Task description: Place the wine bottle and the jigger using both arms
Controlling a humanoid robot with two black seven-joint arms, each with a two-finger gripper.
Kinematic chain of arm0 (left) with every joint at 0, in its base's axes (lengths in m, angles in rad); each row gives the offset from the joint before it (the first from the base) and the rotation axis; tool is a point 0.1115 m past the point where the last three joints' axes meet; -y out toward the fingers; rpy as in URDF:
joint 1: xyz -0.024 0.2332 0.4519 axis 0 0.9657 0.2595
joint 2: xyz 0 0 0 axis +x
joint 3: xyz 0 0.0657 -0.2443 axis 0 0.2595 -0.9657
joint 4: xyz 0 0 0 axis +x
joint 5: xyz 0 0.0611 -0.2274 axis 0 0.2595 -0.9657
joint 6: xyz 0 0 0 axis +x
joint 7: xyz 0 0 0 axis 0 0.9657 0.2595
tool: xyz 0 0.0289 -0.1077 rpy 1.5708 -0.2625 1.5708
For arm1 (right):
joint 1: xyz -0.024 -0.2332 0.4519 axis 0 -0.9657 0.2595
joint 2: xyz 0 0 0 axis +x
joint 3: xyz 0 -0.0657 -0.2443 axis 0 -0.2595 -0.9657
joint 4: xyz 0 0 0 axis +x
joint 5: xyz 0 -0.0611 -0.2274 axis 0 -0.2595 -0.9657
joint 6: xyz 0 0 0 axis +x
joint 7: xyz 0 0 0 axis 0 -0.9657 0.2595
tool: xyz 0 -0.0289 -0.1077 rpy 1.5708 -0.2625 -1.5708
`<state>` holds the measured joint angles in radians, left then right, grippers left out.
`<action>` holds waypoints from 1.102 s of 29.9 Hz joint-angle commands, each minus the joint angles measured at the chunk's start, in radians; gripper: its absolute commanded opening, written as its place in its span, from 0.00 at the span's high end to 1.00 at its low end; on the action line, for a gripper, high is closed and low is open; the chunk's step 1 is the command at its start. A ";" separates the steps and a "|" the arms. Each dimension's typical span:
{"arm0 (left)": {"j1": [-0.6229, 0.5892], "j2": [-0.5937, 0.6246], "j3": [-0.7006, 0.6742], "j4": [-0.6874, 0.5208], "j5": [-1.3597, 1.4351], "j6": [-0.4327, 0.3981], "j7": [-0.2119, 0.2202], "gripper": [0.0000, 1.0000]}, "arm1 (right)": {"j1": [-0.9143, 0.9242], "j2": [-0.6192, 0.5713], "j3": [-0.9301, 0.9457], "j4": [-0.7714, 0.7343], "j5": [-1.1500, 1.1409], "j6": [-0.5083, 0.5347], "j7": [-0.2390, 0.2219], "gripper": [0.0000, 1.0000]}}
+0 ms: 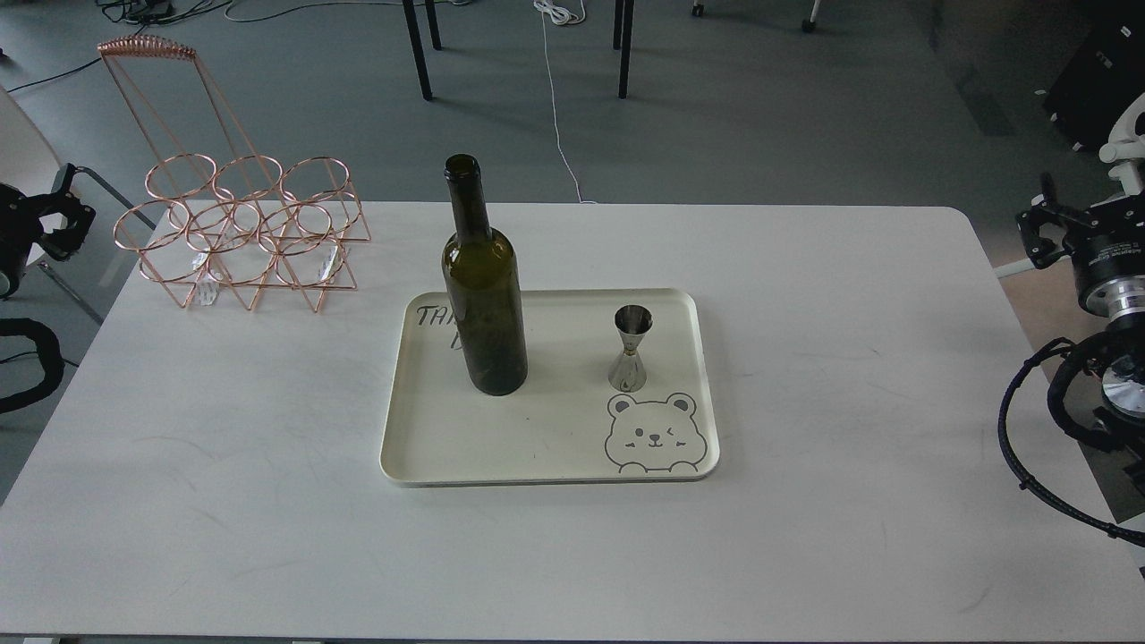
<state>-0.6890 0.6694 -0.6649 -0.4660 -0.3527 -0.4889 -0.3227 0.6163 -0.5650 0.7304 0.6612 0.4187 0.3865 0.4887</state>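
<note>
The wine bottle (484, 295), dark olive-green and uncorked, stands upright on the left half of a cream tray (555, 447). The jigger (631, 349), small and silver, stands upright on the tray's right half, just above a bear drawing. My left gripper (75, 204) hangs off the table's left edge, far from the bottle, open and holding nothing. Beyond the table's right edge my right gripper (1031, 217) is also open and holds nothing, well away from the jigger.
A copper wire bottle rack (241, 233) with a tall handle stands at the table's back left corner. The white table (805, 537) surrounds the tray. Chair legs and cables lie on the floor behind.
</note>
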 commanded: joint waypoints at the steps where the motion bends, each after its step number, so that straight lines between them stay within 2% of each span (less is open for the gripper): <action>1: -0.013 -0.001 0.001 0.000 0.001 0.000 -0.006 0.01 | -0.003 0.001 0.000 0.001 0.000 0.000 0.000 0.01; 10: -0.018 0.001 0.001 -0.008 0.001 0.000 -0.001 0.01 | 0.002 -0.003 -0.002 0.026 -0.008 -0.001 0.000 0.01; 15: -0.018 0.006 -0.001 -0.020 0.001 0.000 0.001 0.01 | 0.002 -0.062 0.000 0.092 -0.069 -0.008 0.000 0.01; 18: -0.020 0.004 -0.004 -0.020 0.000 0.000 -0.001 0.01 | -0.004 -0.147 -0.002 0.194 -0.136 -0.029 0.000 0.01; 27: -0.020 0.003 -0.001 -0.017 0.001 0.000 -0.004 0.01 | -0.059 -0.354 -0.035 0.558 -0.481 -0.221 0.000 0.01; 33: -0.023 0.004 0.001 -0.017 0.001 0.000 -0.012 0.01 | -0.064 -0.453 -0.160 0.693 -0.777 -0.313 0.000 0.02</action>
<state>-0.7103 0.6719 -0.6654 -0.4831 -0.3512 -0.4887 -0.3326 0.5558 -0.9798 0.6217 1.2952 -0.2307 0.1235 0.4887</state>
